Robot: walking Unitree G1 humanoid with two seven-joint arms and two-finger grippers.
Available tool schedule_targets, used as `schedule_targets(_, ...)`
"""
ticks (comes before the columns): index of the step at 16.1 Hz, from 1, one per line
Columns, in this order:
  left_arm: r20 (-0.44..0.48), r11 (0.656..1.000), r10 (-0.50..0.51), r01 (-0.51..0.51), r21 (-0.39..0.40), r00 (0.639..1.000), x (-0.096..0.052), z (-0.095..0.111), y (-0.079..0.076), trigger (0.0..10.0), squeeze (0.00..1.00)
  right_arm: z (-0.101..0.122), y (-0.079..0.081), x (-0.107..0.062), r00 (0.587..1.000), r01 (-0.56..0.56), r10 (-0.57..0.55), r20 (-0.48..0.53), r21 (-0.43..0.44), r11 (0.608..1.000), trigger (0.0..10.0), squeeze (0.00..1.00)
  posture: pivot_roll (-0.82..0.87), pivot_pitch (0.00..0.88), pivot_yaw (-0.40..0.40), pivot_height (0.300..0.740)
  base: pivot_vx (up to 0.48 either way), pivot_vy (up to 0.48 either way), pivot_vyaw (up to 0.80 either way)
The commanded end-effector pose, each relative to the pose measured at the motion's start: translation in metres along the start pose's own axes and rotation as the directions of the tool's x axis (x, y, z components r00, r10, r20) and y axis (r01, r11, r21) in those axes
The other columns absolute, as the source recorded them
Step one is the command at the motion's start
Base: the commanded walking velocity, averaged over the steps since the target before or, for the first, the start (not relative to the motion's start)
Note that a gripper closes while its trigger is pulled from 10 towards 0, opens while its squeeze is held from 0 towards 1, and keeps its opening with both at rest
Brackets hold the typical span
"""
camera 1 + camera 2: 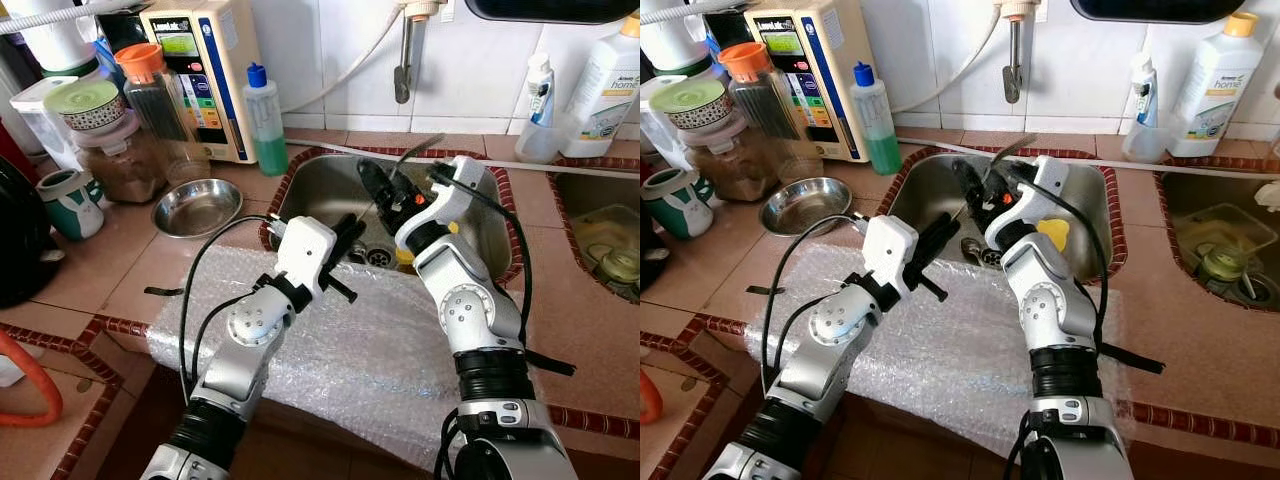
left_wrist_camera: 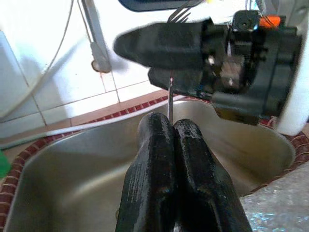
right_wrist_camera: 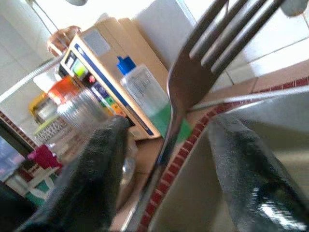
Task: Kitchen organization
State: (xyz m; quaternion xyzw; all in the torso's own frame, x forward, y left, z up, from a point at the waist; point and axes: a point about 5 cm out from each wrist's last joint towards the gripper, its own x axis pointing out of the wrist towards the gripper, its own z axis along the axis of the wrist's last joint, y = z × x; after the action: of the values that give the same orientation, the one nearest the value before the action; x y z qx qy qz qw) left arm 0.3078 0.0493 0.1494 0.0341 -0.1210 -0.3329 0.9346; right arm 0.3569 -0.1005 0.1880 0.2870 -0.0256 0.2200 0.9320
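Bubble wrap covers the bench edge. Over the sink, the left gripper has its fingers closed on the fork's handle; right gripper fingers open around it. Handover seems underway; next, the right should withdraw.

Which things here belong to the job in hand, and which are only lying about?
In the job: fork, its handle in the shut left gripper, its shaft between the open fingers of the right gripper; sink.
Lying about: steel bowl, green-liquid bottle, mug, white bottle, bubble wrap.
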Motion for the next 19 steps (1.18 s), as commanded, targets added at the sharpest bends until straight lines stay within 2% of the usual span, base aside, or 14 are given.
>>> schedule_targets(1,0.002,1.0,0.005,-0.005,0.025,1.0,0.002,0.002,0.006,0.0,0.0,-0.004,0.004,0.003,0.999,-0.001,0.001,-0.036,-0.007,1.0,0.0,0.0,0.01,0.0,0.127,0.74,0.0,0.0,0.0)
schedule_targets(5,0.006,1.0,0.002,-0.003,0.031,1.0,0.003,0.003,0.007,0.0,0.0,-0.012,0.001,0.002,0.996,0.017,-0.017,-0.085,-0.009,1.0,0.0,0.0,0.01,0.0,0.129,0.74,0.0,0.0,0.0)
schedule_targets(11,0.002,0.999,-0.005,0.005,0.033,1.0,0.002,0.002,0.005,0.0,0.0,-0.008,-0.007,0.002,0.993,0.09,-0.09,-0.078,-0.011,0.996,0.0,0.0,0.01,0.0,0.129,0.74,0.0,0.0,0.0)
schedule_targets(15,-0.011,0.999,0.014,-0.013,0.036,1.0,0.0,0.0,0.01,0.0,0.0,-0.007,-0.014,0.002,0.987,0.137,-0.136,-0.082,0.015,0.99,0.0,0.0,0.01,0.001,0.132,0.74,0.0,0.0,0.0)
schedule_targets(16,-0.004,0.999,0.027,-0.027,0.033,1.0,-0.001,0.0,0.012,0.0,0.69,-0.008,-0.014,0.002,0.986,0.144,-0.142,-0.084,0.017,0.989,0.0,0.0,0.01,0.001,0.132,0.74,0.0,0.0,0.0)
schedule_targets(17,0.007,0.998,0.055,-0.055,0.018,0.998,-0.001,0.001,0.014,0.0,1.0,-0.009,-0.015,0.002,0.984,0.155,-0.152,-0.09,0.026,0.988,0.0,0.0,0.01,0.001,0.132,0.74,0.0,0.0,0.0)
schedule_targets(18,0.015,0.998,0.062,-0.062,0.009,0.998,0.0,0.003,0.015,2.2,1.0,-0.011,-0.017,0.002,0.98,0.177,-0.173,-0.103,0.035,0.984,0.0,0.0,0.01,0.004,0.133,0.74,0.0,0.0,0.0)
schedule_targets(19,0.02,0.998,0.064,-0.064,0.004,0.998,0.001,0.004,0.015,2.2,1.0,-0.011,-0.018,0.002,0.979,0.182,-0.178,-0.104,0.033,0.983,0.0,0.0,0.01,0.004,0.133,0.74,0.0,0.0,0.0)
